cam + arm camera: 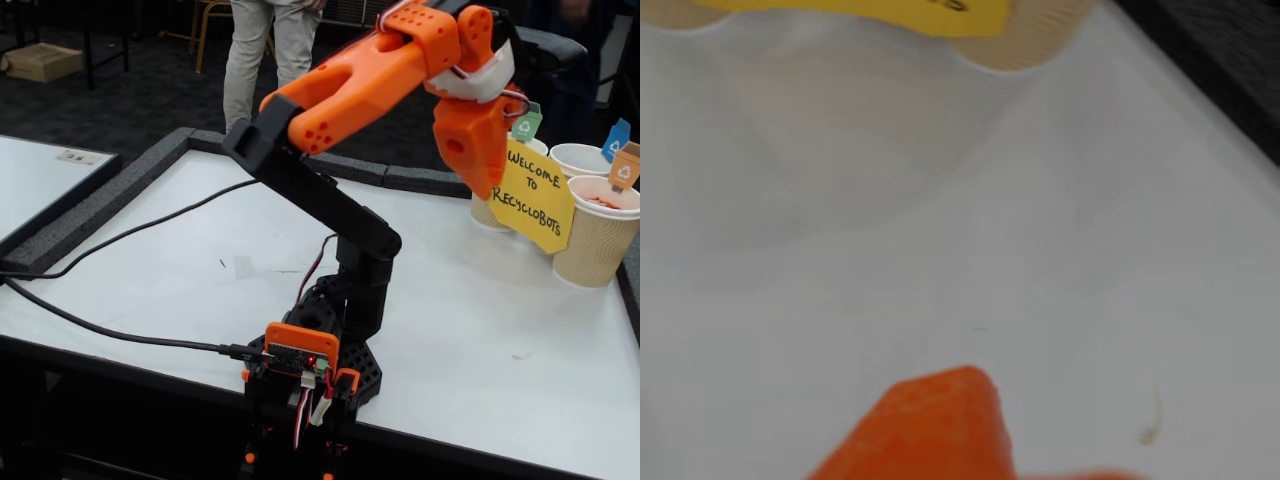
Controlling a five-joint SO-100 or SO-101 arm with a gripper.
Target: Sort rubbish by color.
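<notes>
No wad of rubbish lies on the table in either view. In the fixed view my gripper (486,188) hangs pointing down at the right, just in front of a yellow paper sign (533,195). Three paper cups stand behind that sign. The nearest cup (598,245) carries an orange tag, and something orange (603,201) shows inside it; I cannot tell what it is. The wrist view shows one orange finger (940,430) at the bottom edge over bare white table, with nothing against it. The jaws' gap shows in neither view.
A cup with a green tag (527,124) and a cup with a blue tag (580,158) stand at the back right. The black table border (400,180) runs along the far edge. A black cable (110,335) crosses the left of the table. A person (268,45) stands behind.
</notes>
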